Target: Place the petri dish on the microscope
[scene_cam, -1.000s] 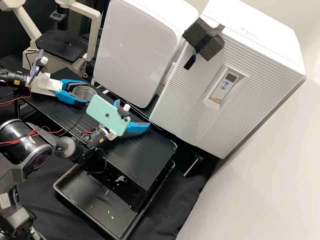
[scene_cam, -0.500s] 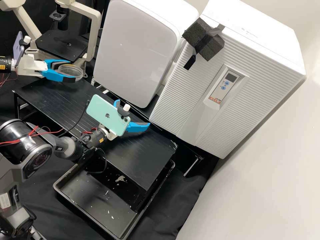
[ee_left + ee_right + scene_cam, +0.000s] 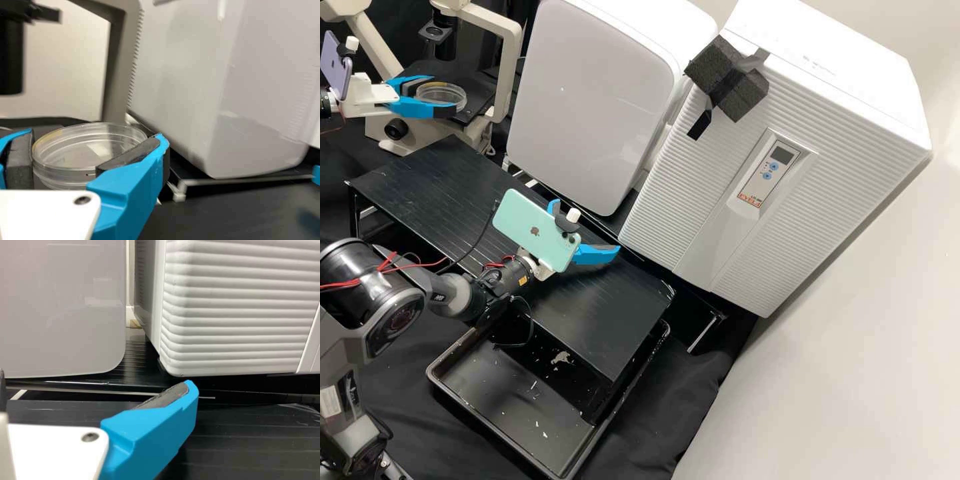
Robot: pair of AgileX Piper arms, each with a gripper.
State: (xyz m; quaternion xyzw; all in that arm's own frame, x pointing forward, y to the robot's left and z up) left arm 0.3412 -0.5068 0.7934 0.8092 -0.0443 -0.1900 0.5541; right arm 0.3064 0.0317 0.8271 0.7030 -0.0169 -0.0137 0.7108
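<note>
Presumably for level placing, the dish (image 3: 440, 99) was clasped, upper left, by the half-open left gripper (image 3: 446, 96). The right gripper (image 3: 95, 379) was spread, empty

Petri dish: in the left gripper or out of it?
In: the left wrist view shows the petri dish between the left gripper's dark pads. Whether it touches the microscope stage, I cannot tell.

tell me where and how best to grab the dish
By its round side wall, at two opposite spots, likely coming in level from the side, as the left hand has it. The dish is shallow, wide and roughly level, so the wall suits a two-sided pinch and should leave its underside free for the microscope stage.
</note>
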